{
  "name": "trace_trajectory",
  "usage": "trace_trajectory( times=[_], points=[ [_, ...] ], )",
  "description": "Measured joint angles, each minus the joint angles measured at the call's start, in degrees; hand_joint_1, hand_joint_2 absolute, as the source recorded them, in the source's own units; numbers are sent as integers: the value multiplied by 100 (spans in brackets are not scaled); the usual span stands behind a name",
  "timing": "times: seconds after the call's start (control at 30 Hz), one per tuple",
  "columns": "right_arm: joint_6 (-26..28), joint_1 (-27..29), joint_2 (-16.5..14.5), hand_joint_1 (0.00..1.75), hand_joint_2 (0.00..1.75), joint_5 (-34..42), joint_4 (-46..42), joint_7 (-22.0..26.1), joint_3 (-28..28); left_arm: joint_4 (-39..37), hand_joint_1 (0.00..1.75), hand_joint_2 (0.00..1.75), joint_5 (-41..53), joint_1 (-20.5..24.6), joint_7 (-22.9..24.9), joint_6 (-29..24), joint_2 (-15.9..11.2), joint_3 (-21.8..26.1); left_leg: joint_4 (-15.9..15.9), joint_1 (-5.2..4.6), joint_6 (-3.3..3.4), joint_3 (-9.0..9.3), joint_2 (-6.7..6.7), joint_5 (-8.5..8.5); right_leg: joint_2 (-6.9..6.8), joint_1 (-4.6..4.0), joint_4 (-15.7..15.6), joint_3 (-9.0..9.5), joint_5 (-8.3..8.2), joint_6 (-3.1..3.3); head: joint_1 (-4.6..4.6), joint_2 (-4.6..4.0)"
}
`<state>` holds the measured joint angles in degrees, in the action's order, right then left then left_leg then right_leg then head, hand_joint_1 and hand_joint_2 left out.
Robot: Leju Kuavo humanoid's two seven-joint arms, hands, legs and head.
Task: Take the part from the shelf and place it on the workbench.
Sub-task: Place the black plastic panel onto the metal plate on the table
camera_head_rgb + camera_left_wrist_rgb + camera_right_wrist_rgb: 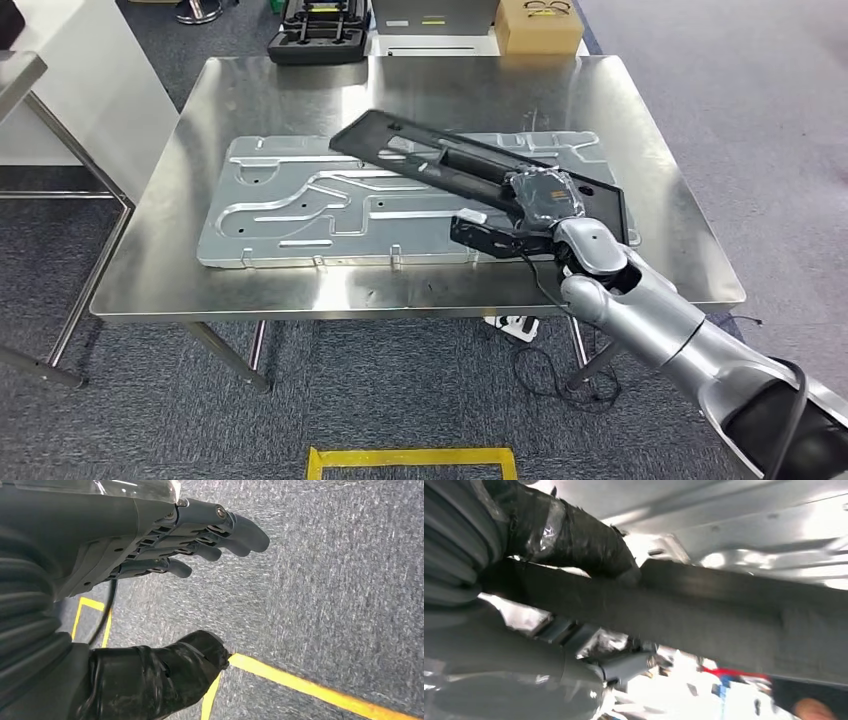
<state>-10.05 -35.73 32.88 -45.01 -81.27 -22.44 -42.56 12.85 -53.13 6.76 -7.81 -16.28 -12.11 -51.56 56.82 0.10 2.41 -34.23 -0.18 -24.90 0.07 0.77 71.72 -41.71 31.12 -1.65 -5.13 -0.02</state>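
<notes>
Right hand (530,215) clamped on the near right end of the long black plastic part (470,165), thumb (589,540) pressed on one face and fingers (624,666) on the other. Part held tilted above the stainless workbench (160,260), running diagonally from the hand toward the far left, over the embossed silver metal panel (290,215) lying flat on the benchtop; contact with the panel not discernible. Left hand (165,545) hung over grey carpet (340,580) and yellow floor tape (305,685), empty, fingers loosely extended and apart. Black tray (320,35) and cardboard box (538,28) beyond the bench's far edge.
</notes>
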Motion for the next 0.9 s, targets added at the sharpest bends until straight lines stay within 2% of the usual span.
trace_trajectory(
  times=[0.03,0.07,0.1,0.17,0.23,0.37,0.43,0.5,0.53,0.57,0.6,0.67,0.7,0.77,0.83,0.9],
  points=[
    [-1,25,10,175,175,-7,56,-24,15,0,0,175,-6,9,43,-14,0,0,10,7,1,2,5,-13,-2,21,196,-105,22,-27,2,0],
    [-6,53,19,175,175,-11,103,-47,21,0,0,175,-9,15,85,-28,2,1,30,19,-9,3,4,-32,-4,48,180,-110,-65,-55,1,0],
    [-10,80,29,175,175,-15,146,-64,29,0,0,175,-8,16,119,-38,7,1,63,36,-27,4,0,-59,-8,79,-36,-18,-237,-84,0,0],
    [-18,106,46,175,175,-23,206,-86,59,0,0,175,-7,11,165,-57,10,2,170,50,-94,-23,-10,-137,-13,121,-700,291,-547,-128,-7,0],
    [-17,114,55,175,175,-33,242,-93,92,0,0,175,-3,14,195,-72,1,2,272,37,-162,-77,-20,-191,-4,122,-1033,444,-607,-81,-5,0],
    [-19,165,58,175,175,-48,292,-100,111,0,0,175,1,15,218,-81,-9,2,351,42,-238,-118,-19,-262,10,104,-1051,451,-577,95,10,0],
    [-19,164,58,175,175,-55,303,-97,120,0,0,175,2,21,220,-81,-9,2,774,53,-281,-307,-10,-505,10,110,-1061,464,-578,153,20,0],
    [-18,166,58,175,175,-59,311,-95,132,0,0,175,2,25,219,-81,-9,2,1475,55,-298,-658,-8,-789,10,92,-1061,470,-569,183,24,0],
    [-19,171,58,175,175,-60,319,-95,135,0,0,175,2,22,220,-81,-8,2,1727,54,-291,-802,-8,-838,11,76,-1060,476,-564,192,24,0],
    [-19,179,58,175,175,-60,328,-95,136,0,0,175,2,18,220,-81,-8,2,1802,50,-271,-869,-8,-786,13,59,-1060,484,-558,202,24,0],
    [-19,186,58,175,175,-60,338,-95,136,0,0,175,3,16,220,-81,-7,2,1674,41,-236,-839,-9,-636,17,40,-1060,497,-552,210,24,0],
    [-3,195,57,175,175,-76,350,-99,145,0,0,175,34,15,168,-44,-18,2,1004,-4,-109,-561,-14,-229,24,10,-1067,535,-535,223,19,0],
    [16,191,58,175,175,-92,351,-105,151,1,0,175,61,16,114,-4,-28,2,680,-33,-47,-414,-15,-93,26,-2,-1075,547,-530,219,18,0],
    [67,188,59,175,175,-120,354,-122,165,2,0,175,115,25,-2,84,-49,2,343,-80,29,-251,-14,-47,24,8,-1105,550,-541,185,17,0],
    [97,194,66,175,175,-125,354,-128,176,3,0,175,137,37,-67,142,-55,2,208,-81,34,-177,-8,-34,19,17,-1149,568,-556,124,20,0],
    [104,205,84,175,175,-132,351,-123,193,4,0,175,141,33,-97,181,-55,1,52,-46,37,-77,6,28,15,7,-1047,550,-457,75,5,0]
  ],
)
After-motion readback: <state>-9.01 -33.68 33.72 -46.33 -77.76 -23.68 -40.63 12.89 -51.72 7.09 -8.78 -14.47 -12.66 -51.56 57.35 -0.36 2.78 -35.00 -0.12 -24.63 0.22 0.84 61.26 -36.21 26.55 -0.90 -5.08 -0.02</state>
